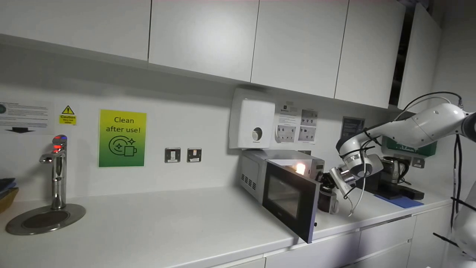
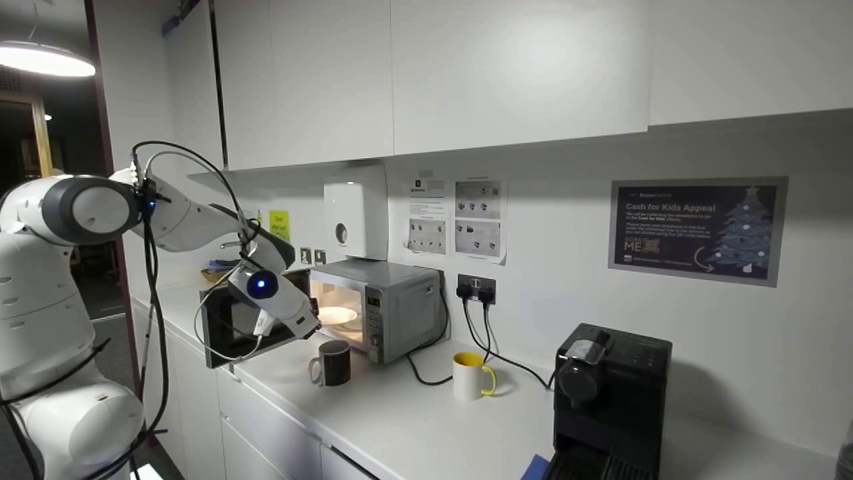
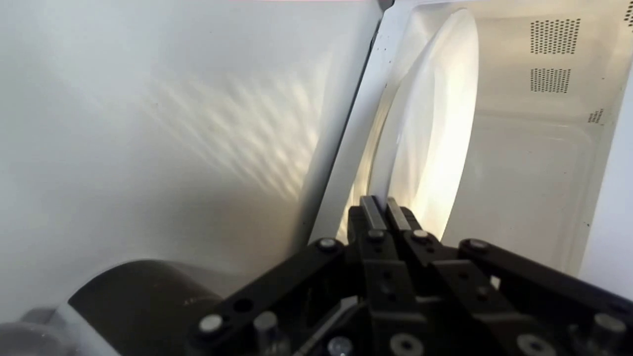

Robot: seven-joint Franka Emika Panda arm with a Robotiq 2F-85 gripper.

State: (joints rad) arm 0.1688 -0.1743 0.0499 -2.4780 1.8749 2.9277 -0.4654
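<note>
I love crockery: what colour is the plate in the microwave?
The plate is white, clearest in the wrist view.

Plate [image 3: 450, 123] in microwave [image 2: 413, 307]; 2 mugs [image 2: 334, 363] [image 2: 468, 380], coffee machine [image 2: 620, 387] on counter [image 2: 400, 427].

The plate [image 3: 447, 109] is white, the end effector [image 3: 380, 201] black, the microwave [image 2: 413, 313] grey, one mug [image 2: 468, 381] white-and-yellow.

In exterior views: green sign [image 1: 122, 138] at nine o'clock, "Clean after use!"; yellow sticker [image 1: 67, 115] at its ten, "Caution"; poster [image 2: 698, 231] at three, "Cash for Kids Appeal."
</note>
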